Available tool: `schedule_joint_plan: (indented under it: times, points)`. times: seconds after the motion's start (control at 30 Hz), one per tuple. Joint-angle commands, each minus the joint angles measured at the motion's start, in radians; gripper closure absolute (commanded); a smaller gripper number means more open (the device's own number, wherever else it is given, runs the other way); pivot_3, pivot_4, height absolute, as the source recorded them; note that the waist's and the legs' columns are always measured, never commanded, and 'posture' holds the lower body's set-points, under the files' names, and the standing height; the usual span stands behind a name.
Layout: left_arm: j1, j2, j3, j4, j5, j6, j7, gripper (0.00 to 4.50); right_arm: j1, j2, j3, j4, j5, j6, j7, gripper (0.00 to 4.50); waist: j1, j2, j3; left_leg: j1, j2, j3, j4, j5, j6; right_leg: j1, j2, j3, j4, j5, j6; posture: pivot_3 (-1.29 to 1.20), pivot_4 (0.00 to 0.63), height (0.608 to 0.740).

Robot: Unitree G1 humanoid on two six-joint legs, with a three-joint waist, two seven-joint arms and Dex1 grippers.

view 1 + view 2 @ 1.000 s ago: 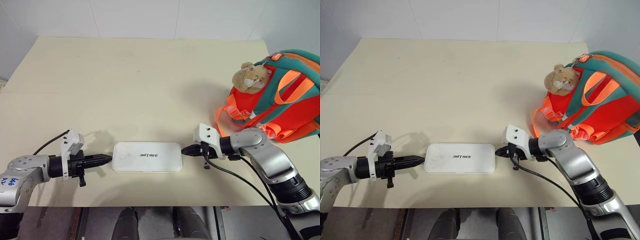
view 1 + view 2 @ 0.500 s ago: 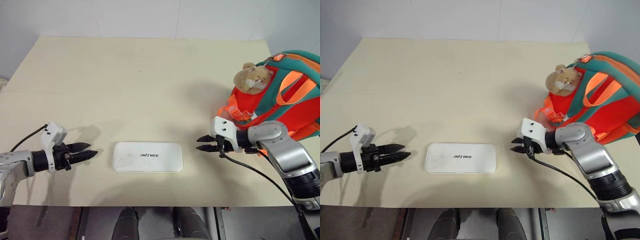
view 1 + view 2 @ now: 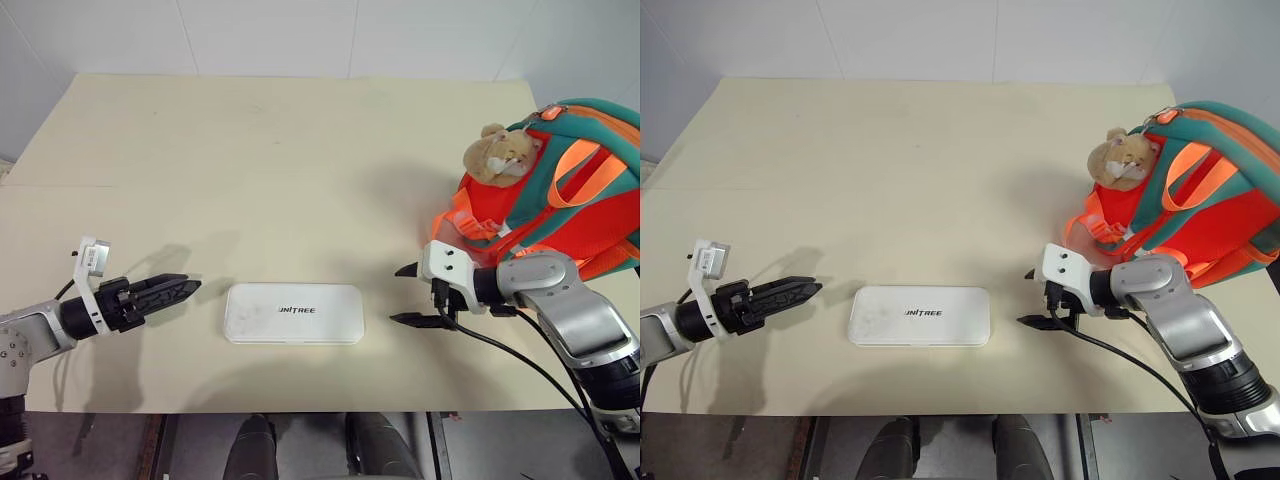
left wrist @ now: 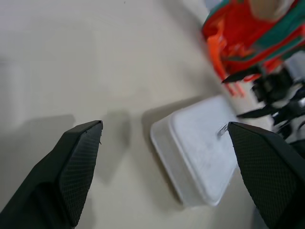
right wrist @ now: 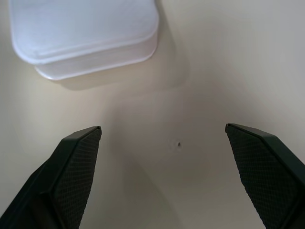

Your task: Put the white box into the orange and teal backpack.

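The white box lies flat near the table's front edge, its "UNITREE" lettering facing up. My left gripper hovers just off its left end, open and empty, pointing at the box. Off the right end, with a small gap, my right gripper is also open and holds nothing. The right wrist view shows the box's end ahead of the spread fingers. The orange and teal backpack stands at the table's right edge, behind the right arm.
A tan plush bear hangs on the backpack's near side. The cream table stretches bare from the box back to the white wall. Its front edge runs close below the box and both arms.
Both grippers went from shut at the box's ends to wide open. The left one drew back leftward and rolled; the right one backed off to the right. The box stayed put.
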Motion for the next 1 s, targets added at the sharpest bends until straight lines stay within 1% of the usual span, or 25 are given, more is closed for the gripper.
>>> schedule_joint_plan:
  times: [0.03,0.2,0.53,0.77,1.0]
  points:
    - [-0.017,-0.008,0.029,0.044,-0.073,0.091,-0.002,0.0,0.012,0.006,-0.011,-0.027,-0.011,-0.033,-0.019,0.06,0.0,0.0,0.0,0.0,0.0,0.0,0.0,0.0,0.0,0.0,0.0,0.0,0.0,0.0,0.0,0.0,0.15,0.74]
    - [-0.014,-0.036,-0.014,0.07,-0.076,0.132,0.0,0.0,0.002,0.027,0.024,0.019,-0.081,-0.092,-0.064,0.06,0.0,0.0,0.0,0.0,0.0,0.0,0.0,0.0,0.0,0.0,0.0,0.0,0.0,0.0,0.0,0.0,0.15,0.74]
    - [-0.093,-0.077,-0.103,0.104,-0.077,0.183,-0.015,0.0,-0.037,0.092,0.044,0.008,-0.109,-0.094,-0.099,0.06,0.001,0.0,0.0,0.0,0.0,0.0,0.002,0.001,-0.001,0.0,0.0,0.0,0.004,0.0,0.0,0.0,0.15,0.74]
    - [-0.137,-0.084,-0.179,0.13,-0.061,0.193,-0.045,0.0,-0.047,0.103,0.046,0.013,-0.12,-0.106,-0.102,0.06,0.001,0.0,0.0,0.001,0.0,0.0,0.002,0.001,-0.001,0.0,0.0,0.0,0.004,0.0,0.0,0.0,0.15,0.74]
    - [-0.169,-0.082,-0.214,0.149,-0.061,0.204,-0.066,0.0,-0.059,0.12,0.047,0.019,-0.13,-0.112,-0.109,0.06,0.001,0.0,0.0,0.001,0.0,0.0,0.003,0.001,-0.001,0.0,0.0,0.0,0.004,0.0,0.0,0.0,0.15,0.74]
